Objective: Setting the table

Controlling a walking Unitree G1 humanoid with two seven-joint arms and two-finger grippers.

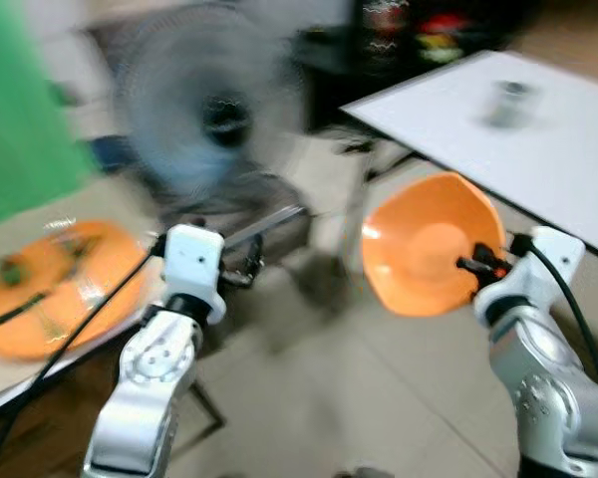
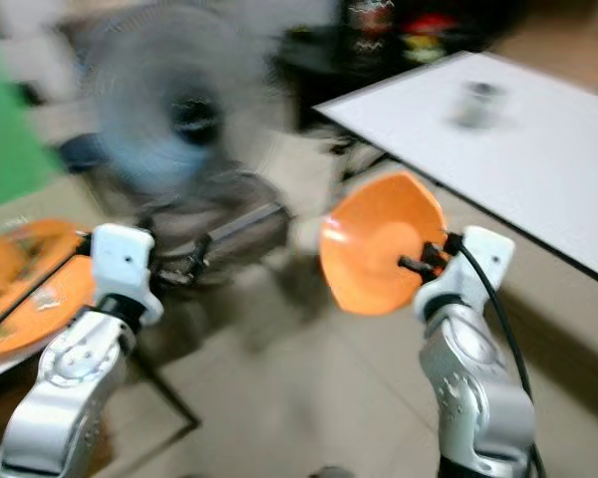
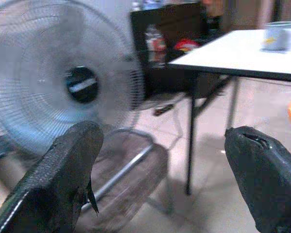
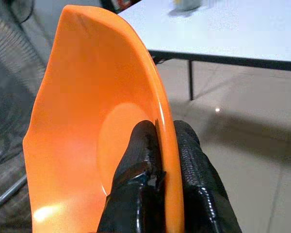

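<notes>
My right gripper [image 4: 160,145] had glossy black fingers, and the bowl [image 1: 429,244] between them was plain bright orange, unpatterned. The tabletop [image 1: 538,139] was white with a dark edge, the cup [image 1: 506,103] on it grey. I saw a pale grey fan [image 1: 204,110], a green sheet [image 1: 20,110], an orange plate [image 1: 55,284] with dark markings, and beige floor tiles [image 1: 319,398].

The right gripper [image 4: 157,145] pinches the rim of a bowl [image 1: 429,244], held on edge over the floor [image 1: 329,388], just before the near edge of the table [image 1: 538,129]. A cup [image 1: 506,103] stands on that table, well back from the edge. A fan [image 1: 204,115] stands behind the left gripper [image 3: 165,170]. At far left, plates [image 1: 50,284] lie on a second surface.
</notes>
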